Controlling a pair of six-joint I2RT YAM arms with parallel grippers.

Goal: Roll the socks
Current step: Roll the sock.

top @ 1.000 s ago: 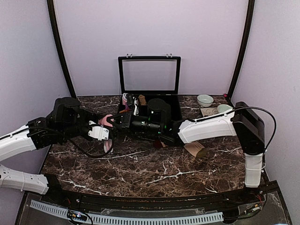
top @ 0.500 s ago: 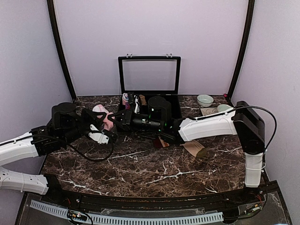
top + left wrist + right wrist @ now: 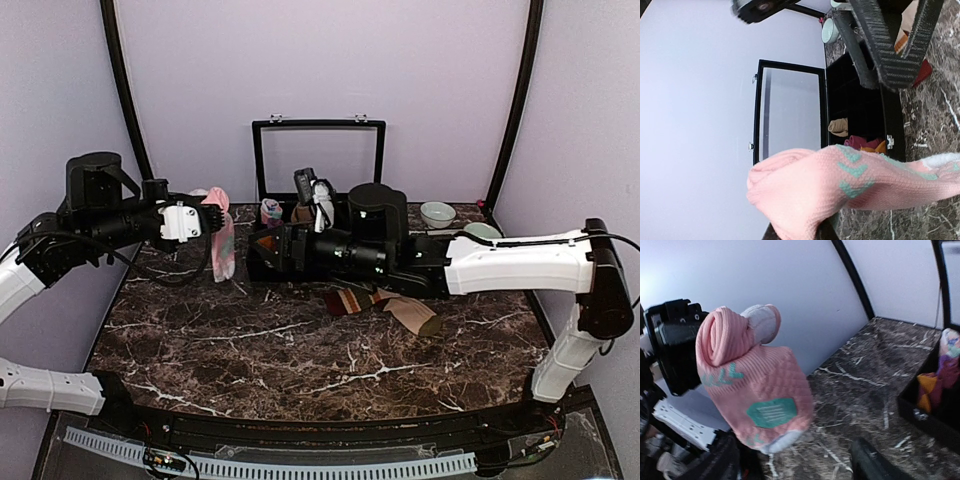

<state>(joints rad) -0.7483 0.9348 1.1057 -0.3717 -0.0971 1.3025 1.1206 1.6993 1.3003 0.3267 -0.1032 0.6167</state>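
Note:
My left gripper [image 3: 211,221] is raised over the table's back left and is shut on the pink socks [image 3: 222,238], which hang from it, partly rolled at the top. The right wrist view shows this pink bundle [image 3: 751,382] with mint marks dangling in the air from the left gripper's black body [image 3: 674,351]. In the left wrist view the pink socks [image 3: 840,184] cover the left jaws. My right gripper [image 3: 258,258] stands open to the right of the pink socks, apart from them and holding nothing. The striped socks [image 3: 350,300] with a tan foot [image 3: 415,316] lie on the table under the right arm.
A black box [image 3: 372,238] with its glass lid [image 3: 318,160] up stands at the back centre. It holds small rolled bundles: tan [image 3: 838,127], magenta [image 3: 855,141] and orange [image 3: 875,147]. Two pale bowls [image 3: 437,213] sit at the back right. The tabletop is dark marble [image 3: 300,360].
My left gripper closed on the pink socks and lifted them up and to the back left. My right gripper let go of them, opened wide and drew back to the right.

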